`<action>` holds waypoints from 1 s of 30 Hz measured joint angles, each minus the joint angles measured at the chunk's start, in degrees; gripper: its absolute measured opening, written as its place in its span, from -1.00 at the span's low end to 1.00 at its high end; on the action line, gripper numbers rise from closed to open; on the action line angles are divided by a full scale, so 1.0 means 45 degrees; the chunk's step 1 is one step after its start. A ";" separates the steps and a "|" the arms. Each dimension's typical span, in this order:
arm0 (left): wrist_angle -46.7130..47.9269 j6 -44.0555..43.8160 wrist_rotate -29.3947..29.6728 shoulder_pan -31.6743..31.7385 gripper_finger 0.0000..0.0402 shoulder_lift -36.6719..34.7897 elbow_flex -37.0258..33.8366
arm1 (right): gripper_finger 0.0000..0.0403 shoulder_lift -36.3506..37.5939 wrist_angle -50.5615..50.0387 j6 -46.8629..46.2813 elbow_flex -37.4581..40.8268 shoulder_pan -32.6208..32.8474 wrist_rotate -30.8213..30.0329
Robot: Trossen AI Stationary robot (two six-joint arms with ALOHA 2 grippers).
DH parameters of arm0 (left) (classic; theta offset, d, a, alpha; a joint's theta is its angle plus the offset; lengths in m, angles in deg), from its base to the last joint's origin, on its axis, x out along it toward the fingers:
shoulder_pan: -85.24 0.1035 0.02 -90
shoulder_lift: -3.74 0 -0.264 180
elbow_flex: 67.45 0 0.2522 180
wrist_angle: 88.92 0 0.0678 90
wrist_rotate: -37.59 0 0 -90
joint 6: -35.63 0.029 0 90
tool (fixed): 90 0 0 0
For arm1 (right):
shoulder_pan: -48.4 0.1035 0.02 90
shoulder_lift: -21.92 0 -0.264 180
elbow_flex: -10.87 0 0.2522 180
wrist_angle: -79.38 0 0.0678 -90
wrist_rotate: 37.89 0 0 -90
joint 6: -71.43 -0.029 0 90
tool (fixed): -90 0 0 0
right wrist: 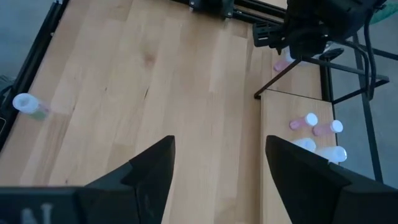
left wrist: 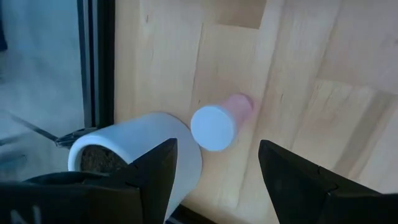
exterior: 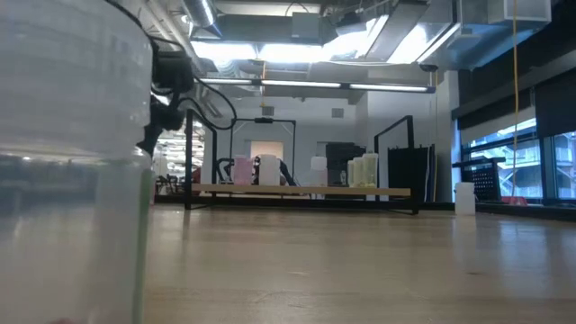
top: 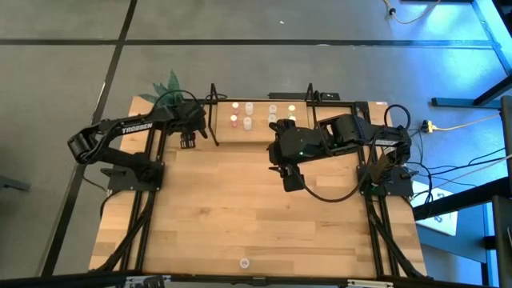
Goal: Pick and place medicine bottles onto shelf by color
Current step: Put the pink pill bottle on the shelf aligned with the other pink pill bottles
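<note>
Hovering over a pink bottle that stands between its spread jaws, beside the plant pot, the left gripper looks mid-pick; next it needs to lower and pinch. Right gripper waits open beside the shelf.

Bare light-wood worktop lies open centrally; the white plant pot crowds a pink-bodied, white-capped bottle below the left claw.
</note>
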 joint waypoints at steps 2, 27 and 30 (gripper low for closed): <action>-0.0256 0.0013 0.0005 0.0000 0.10 0.0000 -0.0137 | 0.25 -0.0001 0.0005 -0.0003 0.0000 0.0000 0.0000; -0.1644 0.1608 -0.0767 0.0015 0.10 -0.0024 -0.0955 | 0.25 -0.0005 0.0000 0.0001 0.0015 0.0000 -0.0001; -0.1946 0.1621 -0.0677 0.0024 0.10 -0.0015 -0.1012 | 0.25 -0.0005 0.0000 0.0001 0.0015 0.0000 -0.0001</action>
